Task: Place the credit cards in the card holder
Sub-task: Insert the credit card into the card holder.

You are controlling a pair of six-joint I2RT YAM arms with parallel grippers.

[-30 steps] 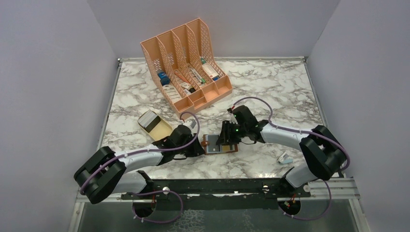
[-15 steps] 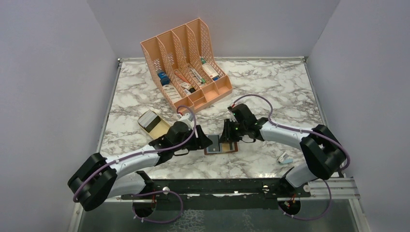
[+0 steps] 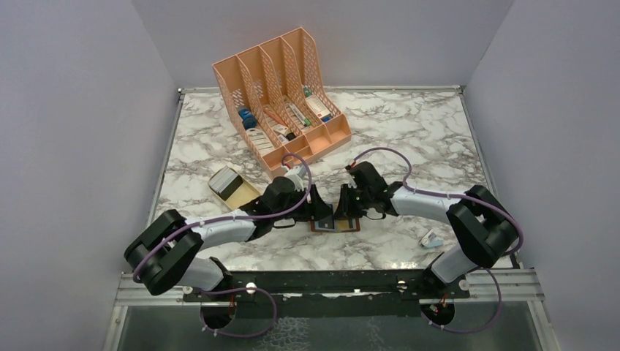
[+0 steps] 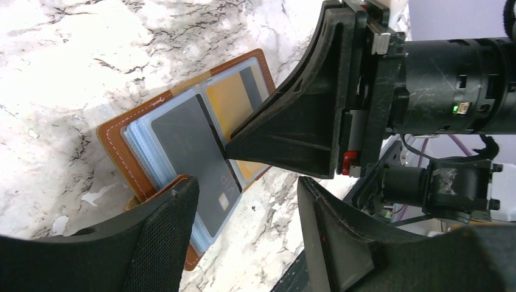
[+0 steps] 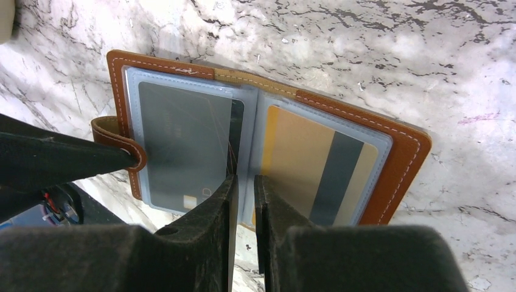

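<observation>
card holder [image 5: 403, 153] lies open on the desk [image 5: 426, 48], grey card [image 5: 182, 140] and tan card [image 5: 298, 164] sleeved. left gripper [image 4: 243, 185] released wide; right gripper [image 5: 243, 182] nearly clenched at the fold. i'd press lightly there.

The left arm [image 3: 219, 230] and right arm [image 3: 428, 206] have pale grey-white links between bulky black joint housings; a purple cable [image 3: 296, 158] loops along each; the left gripper [image 4: 246, 182] has broad black fingers [image 4: 161, 243] faced with a woven-textured pad; the right gripper [image 5: 244, 177] has matte black wedge-shaped fingers [image 5: 201, 243], a black cylindrical wrist body [image 4: 444, 79] with a small green light [image 4: 455, 109], and a small red part [image 4: 347, 162] beside its finger mount.
</observation>
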